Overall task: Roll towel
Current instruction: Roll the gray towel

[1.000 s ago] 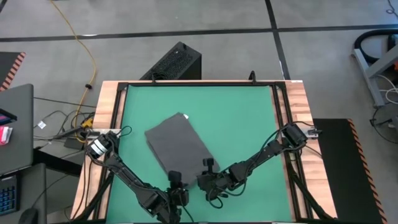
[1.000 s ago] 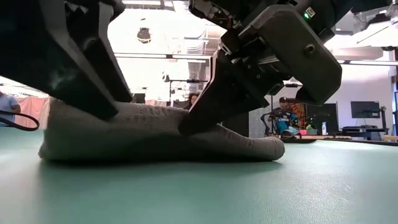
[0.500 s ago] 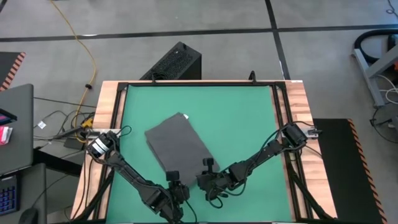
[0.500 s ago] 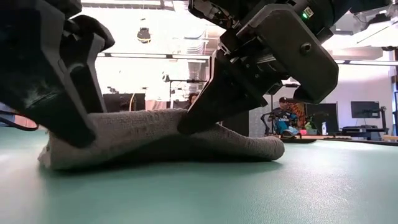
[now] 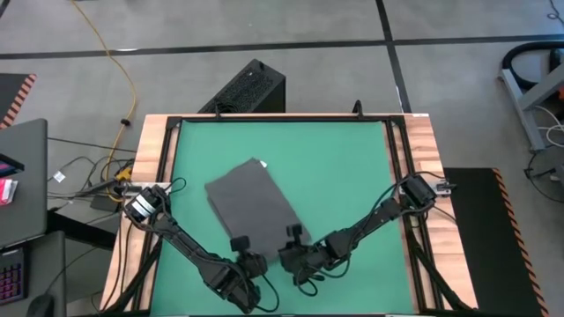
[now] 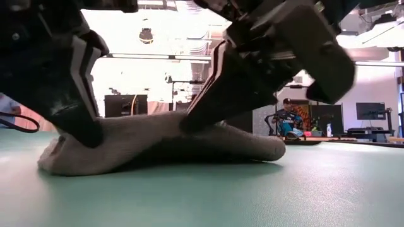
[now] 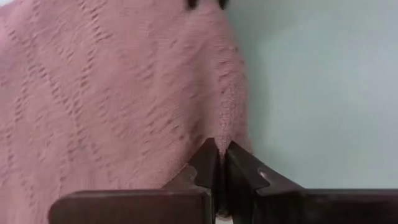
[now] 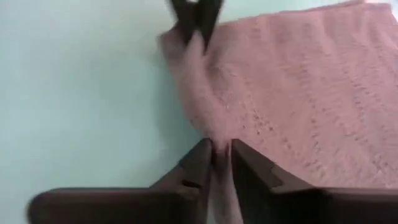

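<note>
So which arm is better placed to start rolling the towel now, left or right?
Neither clearly. The left gripper pinches a corner of the towel at its near edge, and the right gripper is slightly open at the same edge. The roll probably needs both moving together.

Grey floor (image 5: pixel 308 22), yellow cable (image 5: pixel 119 62)

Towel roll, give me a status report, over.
Left gripper shut on the towel at its near edge. Right gripper slightly open at the same edge. Towel flat, near edge bunched, no roll yet. Nothing in the way.
</note>
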You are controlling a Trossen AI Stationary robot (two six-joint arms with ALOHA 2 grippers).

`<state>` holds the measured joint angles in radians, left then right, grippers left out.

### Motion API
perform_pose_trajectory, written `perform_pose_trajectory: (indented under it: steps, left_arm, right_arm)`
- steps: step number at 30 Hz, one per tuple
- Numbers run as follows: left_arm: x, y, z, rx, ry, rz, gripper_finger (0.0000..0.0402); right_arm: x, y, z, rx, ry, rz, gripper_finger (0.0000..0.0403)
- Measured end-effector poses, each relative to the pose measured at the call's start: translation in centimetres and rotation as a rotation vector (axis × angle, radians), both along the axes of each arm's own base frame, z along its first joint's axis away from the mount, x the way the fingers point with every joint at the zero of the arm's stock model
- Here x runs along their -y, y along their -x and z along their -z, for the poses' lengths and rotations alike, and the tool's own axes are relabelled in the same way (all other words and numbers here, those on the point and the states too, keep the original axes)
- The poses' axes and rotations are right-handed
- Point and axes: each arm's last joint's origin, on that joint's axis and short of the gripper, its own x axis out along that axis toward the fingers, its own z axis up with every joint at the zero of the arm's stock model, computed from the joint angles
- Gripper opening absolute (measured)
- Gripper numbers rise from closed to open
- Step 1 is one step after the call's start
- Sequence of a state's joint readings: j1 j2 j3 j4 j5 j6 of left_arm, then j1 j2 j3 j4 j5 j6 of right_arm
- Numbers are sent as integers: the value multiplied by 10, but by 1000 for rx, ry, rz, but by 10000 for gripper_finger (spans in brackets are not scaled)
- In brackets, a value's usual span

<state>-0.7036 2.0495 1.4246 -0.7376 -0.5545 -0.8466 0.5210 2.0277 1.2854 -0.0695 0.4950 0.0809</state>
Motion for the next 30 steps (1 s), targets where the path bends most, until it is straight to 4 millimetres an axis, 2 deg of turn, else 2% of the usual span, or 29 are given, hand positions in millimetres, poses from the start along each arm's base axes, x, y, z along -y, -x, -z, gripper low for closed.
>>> perform_pose_trajectory:
  steps: [8, 12, 21, 30]
  left_arm:
    - [0, 8, 1, -51, -42, 3, 1]
    - [4, 10, -7, -62, -58, 18, 1]
    - [19, 12, -50, -18, -127, 22, 0]
    - [21, 16, -56, -41, -148, 33, 0]
  right_arm:
    - [-4, 6, 3, -36, -19, 11, 192]
    - [-3, 9, 7, -76, -6, 34, 226]
    - [-2, 12, 10, -101, 41, 45, 227]
    - [11, 9, 16, -119, 86, 121, 218]
